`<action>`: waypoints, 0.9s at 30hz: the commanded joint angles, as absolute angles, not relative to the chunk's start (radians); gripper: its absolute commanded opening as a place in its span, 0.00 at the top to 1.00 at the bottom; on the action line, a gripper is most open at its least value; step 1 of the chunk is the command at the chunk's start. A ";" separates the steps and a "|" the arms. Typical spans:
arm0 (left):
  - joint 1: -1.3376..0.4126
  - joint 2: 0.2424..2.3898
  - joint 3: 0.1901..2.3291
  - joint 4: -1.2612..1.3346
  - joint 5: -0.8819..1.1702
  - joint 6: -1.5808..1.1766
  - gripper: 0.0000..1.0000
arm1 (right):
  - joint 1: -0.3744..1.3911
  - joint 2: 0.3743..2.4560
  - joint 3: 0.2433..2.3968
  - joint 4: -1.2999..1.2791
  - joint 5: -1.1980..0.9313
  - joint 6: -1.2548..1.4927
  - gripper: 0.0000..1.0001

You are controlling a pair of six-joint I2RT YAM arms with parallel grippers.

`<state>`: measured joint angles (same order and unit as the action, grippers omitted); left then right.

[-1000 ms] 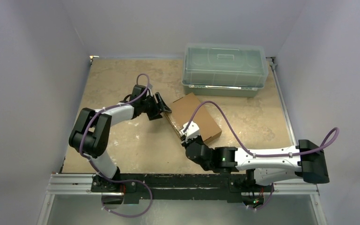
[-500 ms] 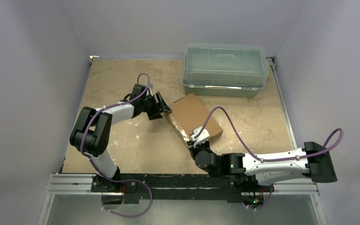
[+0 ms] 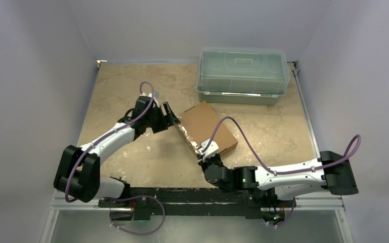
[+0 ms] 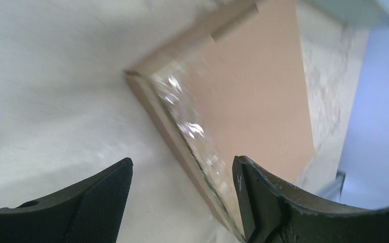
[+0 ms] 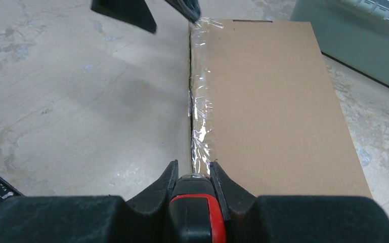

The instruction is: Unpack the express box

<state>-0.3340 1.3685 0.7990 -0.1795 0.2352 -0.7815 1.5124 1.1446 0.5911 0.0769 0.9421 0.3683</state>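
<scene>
**Right gripper brings a cutter to the taped seam; left gripper stands open at the far corner**

Right gripper (image 5: 193, 171) is clamped on a red-and-black tool (image 5: 196, 208), which I take to be a cutter, though no blade shows clearly. Its nose sits at the near end of the clear tape (image 5: 201, 101) along one long edge of the express box (image 3: 207, 129). The left gripper (image 4: 182, 163) has its fingers apart and holds nothing. They hover above and beside the box's far corner, and neither finger touches the tape's far end.

The box lies flat and closed on the table (image 3: 131, 91). It is between the two grippers and near the front of the lidded plastic bin (image 3: 243, 71) without touching it.

The step in hand looks like slitting the tape so the lid can lift. To do it well:

- Keep the tool's tip in the groove between lid and wall, not on the lid face.
- Run it shallow, so that whatever is inside is not scored.
- Steady the far corner with the left gripper, since a light, flat box will likely slide when pushed lengthwise.
- Cut in one straight pass. The tape is wrinkled and may snag.

From above, the box's long axis runs diagonally, from far-left by the left gripper to near-right by the right gripper. The taped long edge faces the left side of the table. In the right wrist view that seam runs almost straight away from the tool, so the line of cut is already squared up.
</scene>
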 commanded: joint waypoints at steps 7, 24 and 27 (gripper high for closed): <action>-0.519 1.495 0.767 -0.067 0.159 -0.848 0.32 | 1.520 1.197 0.699 0.080 0.900 0.323 1.00; -0.432 1.654 0.821 -0.109 0.048 -0.774 0.38 | 1.554 1.149 0.662 -0.059 0.891 0.385 1.00; -0.414 1.676 0.821 -0.101 0.057 -0.770 0.38 | 1.564 1.122 0.653 -0.045 0.900 0.393 1.00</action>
<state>-0.4717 1.6054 0.8299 -0.0608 0.2337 -0.8227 1.5211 1.1828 0.6651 -0.0097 0.9092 0.3492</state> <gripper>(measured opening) 0.630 0.250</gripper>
